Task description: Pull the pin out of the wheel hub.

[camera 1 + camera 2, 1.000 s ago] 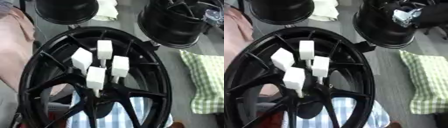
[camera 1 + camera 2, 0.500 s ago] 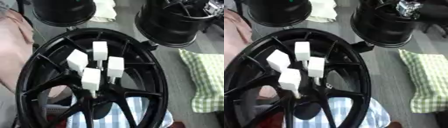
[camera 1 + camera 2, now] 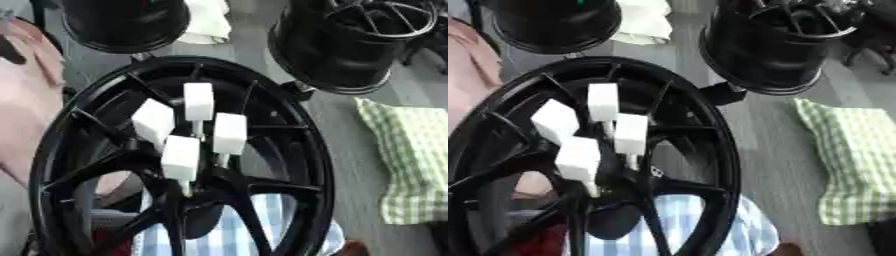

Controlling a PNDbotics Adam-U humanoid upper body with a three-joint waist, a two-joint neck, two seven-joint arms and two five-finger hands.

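Wheel hub (image 3: 289, 150): you are looking down on a black spoked rim filling the middle.
Pins (image 3: 181, 157): four white blocks on thin stems are sticking up from the wheel hub's centre, clustered close together.
Green checked cloth (image 3: 411, 160): it is lying right of the wheel hub.
Black rims (image 3: 337, 47): two more are sitting beyond the wheel hub.
Hands: only parts of both are showing at the edges, so you cannot tell their state.

The robot's arms and hands lie mostly outside both views, and the only other body-like things showing are a soft pink fabric (image 3: 26, 100) at the 9 o'clock edge and a blue-and-white checked cloth (image 3: 684, 220) at 6 o'clock, though whether anyone wears either cannot be told.
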